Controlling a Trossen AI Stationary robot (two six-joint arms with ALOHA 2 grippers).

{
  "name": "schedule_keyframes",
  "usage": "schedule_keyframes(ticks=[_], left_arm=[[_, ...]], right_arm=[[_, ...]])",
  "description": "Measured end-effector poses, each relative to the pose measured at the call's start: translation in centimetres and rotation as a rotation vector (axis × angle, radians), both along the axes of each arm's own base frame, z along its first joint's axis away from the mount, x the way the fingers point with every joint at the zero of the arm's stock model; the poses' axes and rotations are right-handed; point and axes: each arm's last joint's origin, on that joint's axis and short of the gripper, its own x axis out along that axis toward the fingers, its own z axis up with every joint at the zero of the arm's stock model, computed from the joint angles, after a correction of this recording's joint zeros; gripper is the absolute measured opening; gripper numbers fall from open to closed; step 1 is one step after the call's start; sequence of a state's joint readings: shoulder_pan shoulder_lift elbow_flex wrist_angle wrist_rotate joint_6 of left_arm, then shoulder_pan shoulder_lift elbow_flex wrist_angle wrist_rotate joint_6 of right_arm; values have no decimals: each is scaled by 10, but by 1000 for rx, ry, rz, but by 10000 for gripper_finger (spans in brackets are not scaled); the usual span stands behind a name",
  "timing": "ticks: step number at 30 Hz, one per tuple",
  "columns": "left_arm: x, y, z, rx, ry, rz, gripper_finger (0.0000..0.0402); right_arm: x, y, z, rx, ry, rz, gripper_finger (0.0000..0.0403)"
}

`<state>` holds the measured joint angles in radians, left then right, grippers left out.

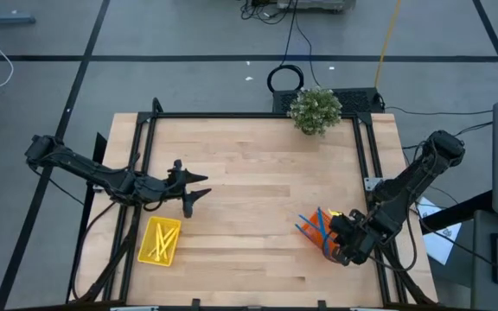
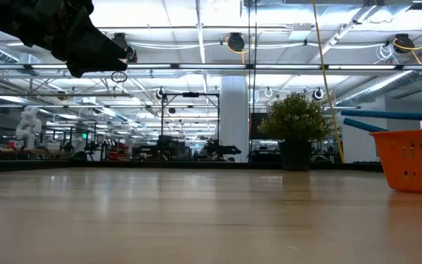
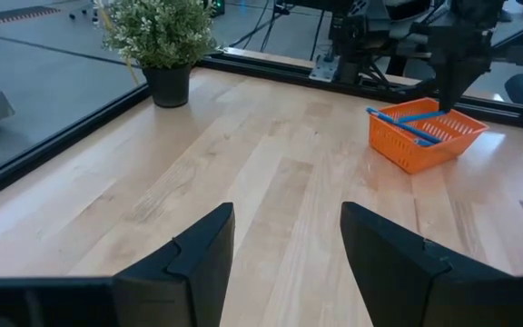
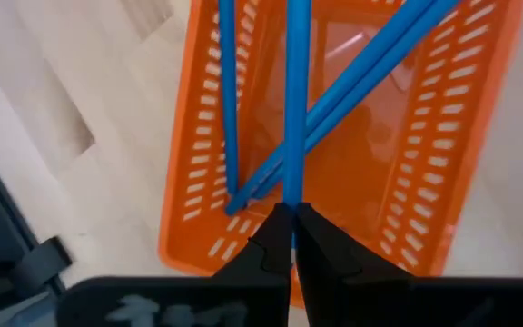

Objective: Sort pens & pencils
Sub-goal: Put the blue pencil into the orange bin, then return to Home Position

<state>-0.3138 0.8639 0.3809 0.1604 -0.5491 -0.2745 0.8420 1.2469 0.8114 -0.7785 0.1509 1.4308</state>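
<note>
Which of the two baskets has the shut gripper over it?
The orange basket holding blue pens, under the right gripper; the yellow basket has none above.

Bright overhead lamps, soft shadows

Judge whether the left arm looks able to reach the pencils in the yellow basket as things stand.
Probably yes: the left pincer hangs open just beside the yellow basket, and nothing lies over the pencils.
</note>
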Motion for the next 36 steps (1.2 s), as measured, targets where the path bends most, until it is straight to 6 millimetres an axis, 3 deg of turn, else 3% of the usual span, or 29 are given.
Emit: schedule_keyframes(ticks=[10, 24, 28, 32, 36], left_arm=[[0, 0, 0, 1, 0, 1, 207], [0, 0, 0, -9, -3, 4, 207], [0, 1, 1, -47, -18, 18, 207], [3, 7, 5, -16, -36, 24, 207], [9, 18, 33, 3, -66, -62, 205]], right_arm=[[3, 3, -2, 53, -27, 23, 9], [0, -3, 3, 39, -19, 23, 146], [8, -5, 14, 8, -210, 109, 151], [25, -18, 29, -147, -439, 187, 141], [41, -46, 43, -376, -572, 161, 129]])
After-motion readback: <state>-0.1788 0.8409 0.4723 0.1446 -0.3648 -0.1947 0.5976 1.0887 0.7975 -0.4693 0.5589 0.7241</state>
